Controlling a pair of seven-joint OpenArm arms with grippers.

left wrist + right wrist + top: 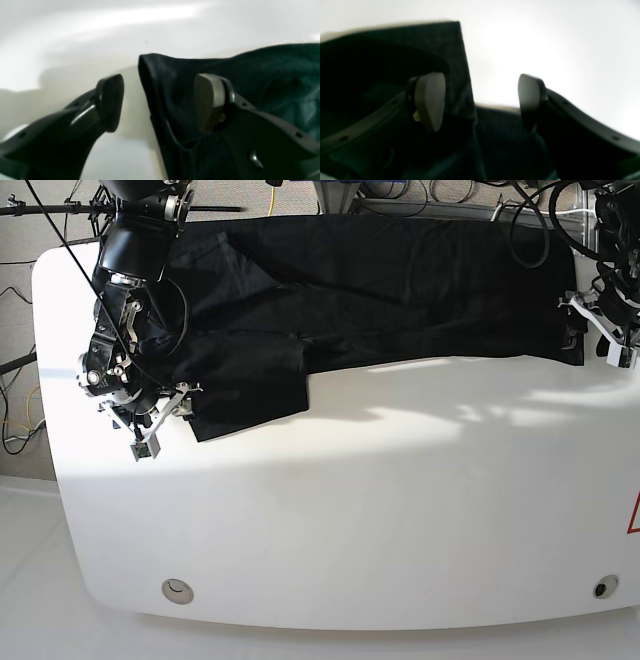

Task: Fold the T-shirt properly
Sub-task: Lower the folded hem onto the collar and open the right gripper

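T-shirt (380,280) across table's (400,510) far half, an arm at each end

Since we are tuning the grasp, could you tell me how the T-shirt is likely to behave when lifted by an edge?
The T-shirt will probably be floppy: it lies in soft creases, with one flap doubled over. It likely sags between grasp points, since it spans most of the table. Its matte fabric probably will not slip from the left gripper.

No readable text or labels on any surface in view
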